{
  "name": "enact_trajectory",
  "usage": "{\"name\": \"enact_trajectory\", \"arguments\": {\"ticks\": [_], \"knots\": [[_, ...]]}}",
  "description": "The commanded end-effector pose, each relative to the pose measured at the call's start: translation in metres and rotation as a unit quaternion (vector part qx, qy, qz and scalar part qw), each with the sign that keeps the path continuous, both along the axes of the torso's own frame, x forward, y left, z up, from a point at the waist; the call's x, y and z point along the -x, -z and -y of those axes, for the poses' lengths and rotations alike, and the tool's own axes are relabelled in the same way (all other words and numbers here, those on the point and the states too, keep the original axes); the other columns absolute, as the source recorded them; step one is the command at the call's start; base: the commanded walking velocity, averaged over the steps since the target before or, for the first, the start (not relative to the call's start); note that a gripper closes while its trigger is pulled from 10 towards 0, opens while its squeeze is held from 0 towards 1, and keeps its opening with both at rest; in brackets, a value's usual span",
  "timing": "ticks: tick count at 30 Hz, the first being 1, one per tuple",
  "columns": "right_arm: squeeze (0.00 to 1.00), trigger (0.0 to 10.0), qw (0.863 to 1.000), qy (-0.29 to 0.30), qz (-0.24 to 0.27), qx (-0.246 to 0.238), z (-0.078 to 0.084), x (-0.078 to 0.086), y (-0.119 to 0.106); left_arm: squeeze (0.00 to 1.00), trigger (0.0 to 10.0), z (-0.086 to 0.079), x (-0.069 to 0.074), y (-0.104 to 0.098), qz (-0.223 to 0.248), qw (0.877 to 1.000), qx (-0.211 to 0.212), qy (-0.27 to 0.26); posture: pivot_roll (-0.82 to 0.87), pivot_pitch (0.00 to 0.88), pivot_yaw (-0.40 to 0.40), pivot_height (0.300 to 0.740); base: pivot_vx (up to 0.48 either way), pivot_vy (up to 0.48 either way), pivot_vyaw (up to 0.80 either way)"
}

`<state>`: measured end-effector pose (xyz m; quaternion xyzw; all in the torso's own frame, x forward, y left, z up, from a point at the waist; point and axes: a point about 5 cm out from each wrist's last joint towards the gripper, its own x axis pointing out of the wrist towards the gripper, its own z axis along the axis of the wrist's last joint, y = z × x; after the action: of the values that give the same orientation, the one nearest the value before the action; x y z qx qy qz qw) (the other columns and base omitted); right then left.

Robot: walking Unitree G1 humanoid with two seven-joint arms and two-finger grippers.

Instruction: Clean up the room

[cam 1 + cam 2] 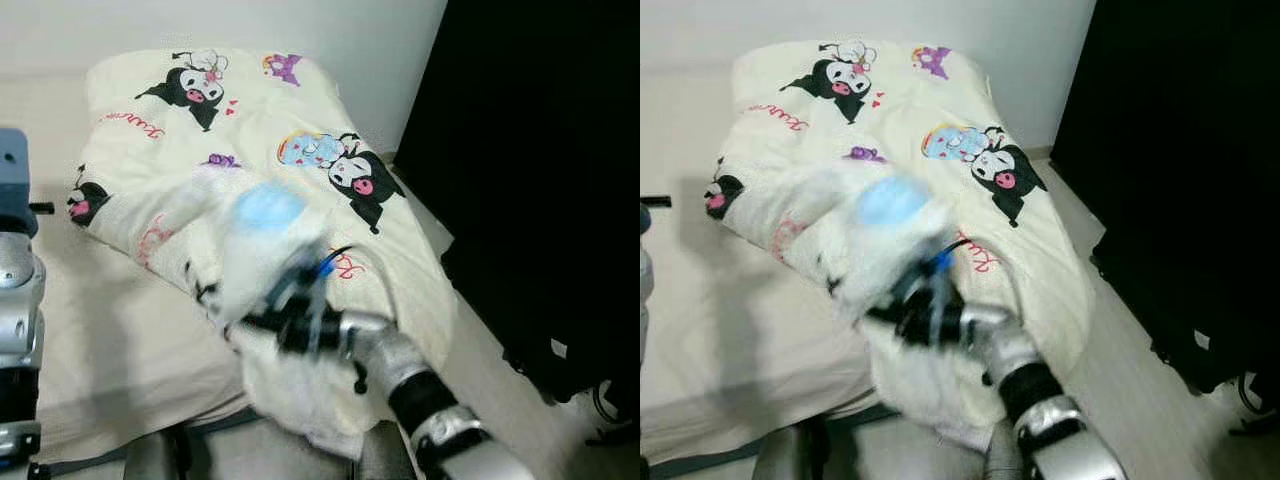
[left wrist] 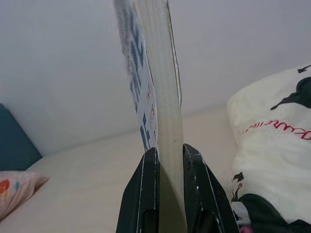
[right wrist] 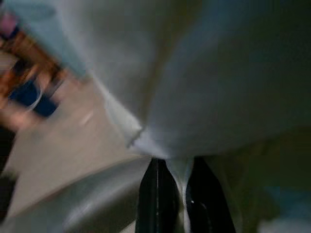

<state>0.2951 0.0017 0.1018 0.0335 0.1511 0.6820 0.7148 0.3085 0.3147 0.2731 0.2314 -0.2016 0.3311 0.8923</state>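
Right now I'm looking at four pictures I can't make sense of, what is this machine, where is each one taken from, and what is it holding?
This is a humanoid robot tidying a bedroom. Two pictures come from cameras in its head, looking down at a bed with a cream cartoon-print quilt. The other two come from cameras on its wrists, looking along each tool's two black fingers. The right tool, reaching out over the bed, is pinching a fold of the quilt, blurred by motion. The left tool is clamped on a book, seen edge-on, held upright. A dark piece of furniture stands right of the bed.
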Motion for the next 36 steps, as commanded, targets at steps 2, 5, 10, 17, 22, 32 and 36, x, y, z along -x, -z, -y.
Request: {"name": "enact_trajectory", "arguments": {"ticks": [2, 5, 10, 17, 22, 32, 36], "knots": [[0.0, 0.0, 0.997, -0.068, 0.006, 0.025, -0.009, 0.016, 0.006, 0.0, 10.0, -0.001, 0.002, -0.011, 0.02, 0.999, -0.031, -0.01, -0.14, 0.186, -0.107, 0.505, 0.0, 0.0, 0.0], [0.0, 0.0, 0.995, -0.09, 0.003, 0.032, -0.013, 0.023, 0.008, 0.0, 10.0, 0.001, 0.001, -0.01, 0.02, 0.999, -0.032, -0.009, -0.14, 0.182, -0.113, 0.505, 0.0, 0.0, 0.0], [0.0, 10.0, 0.994, -0.098, -0.003, 0.042, -0.015, 0.027, 0.011, 0.0, 10.0, 0.003, 0.0, -0.009, 0.02, 0.999, -0.032, -0.008, -0.14, 0.179, -0.116, 0.505, 0.0, 0.0, 0.0], [0.04, 10.0, 0.995, -0.091, -0.044, 0.011, -0.012, 0.026, 0.005, 0.0, 10.0, 0.007, -0.003, -0.008, 0.017, 0.999, -0.039, -0.003, -0.14, 0.172, -0.115, 0.505, 0.0, 0.0, 0.0], [1.0, 10.0, 0.988, -0.108, -0.092, -0.055, -0.011, 0.026, -0.008, 0.0, 10.0, 0.01, -0.006, -0.009, 0.016, 0.999, -0.042, 0.002, -0.13, 0.17, -0.11, 0.505, 0.0, 0.0, 0.0], [1.0, 10.0, 0.97, -0.207, -0.121, -0.037, 0.011, 0.043, -0.016, 0.0, 10.0, 0.011, -0.006, -0.008, 0.008, 0.999, -0.047, 0.003, -0.14, 0.178, -0.106, 0.505, 0.0, 0.0, 0.0], [1.0, 10.0, 0.969, -0.21, -0.126, -0.04, 0.014, 0.044, -0.019, 0.0, 10.0, 0.011, -0.006, -0.008, 0.008, 0.999, -0.047, 0.002, -0.14, 0.178, -0.106, 0.505, 0.0, 0.0, 0.0]]}}
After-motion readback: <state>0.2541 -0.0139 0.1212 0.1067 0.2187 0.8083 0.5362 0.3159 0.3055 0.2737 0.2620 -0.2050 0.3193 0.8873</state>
